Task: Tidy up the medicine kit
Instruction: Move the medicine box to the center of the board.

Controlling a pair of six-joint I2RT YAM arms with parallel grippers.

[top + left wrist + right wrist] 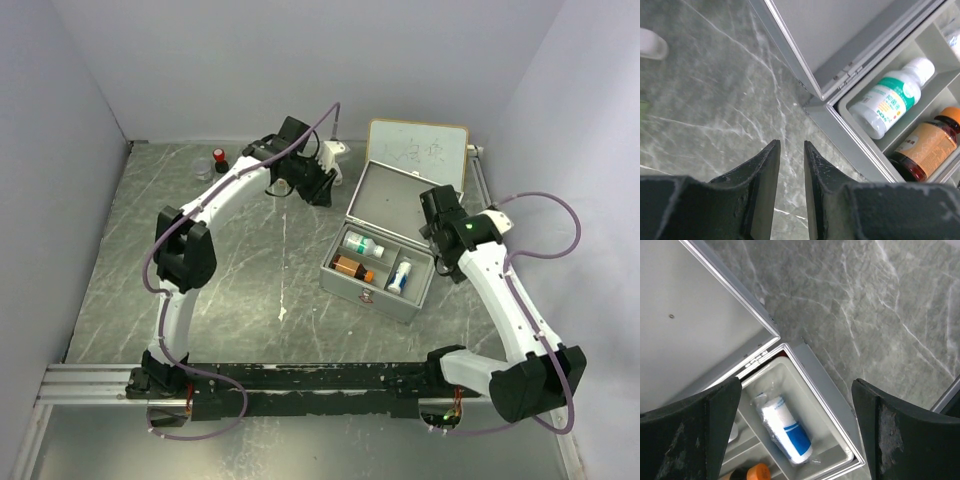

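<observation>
- The boxy silver aluminium medicine kit sits right of centre in the top view, lid open.
- The left gripper hangs over the grey marbled table beside the kit, jaws narrow and empty.
- The right gripper hovers above the kit's wrapped white-and-blue roll, jaws wide, holding nothing.

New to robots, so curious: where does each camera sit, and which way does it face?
Top external: high behind the bases, looking down on table, left arm, right arm, medicine kit.
Left wrist: on its arm, looking down past left end effector at kit's bottles.
Right wrist: on its arm, looking down past right end effector at a wrapped roll.
Both wrists share the orange-capped bottle.
</observation>
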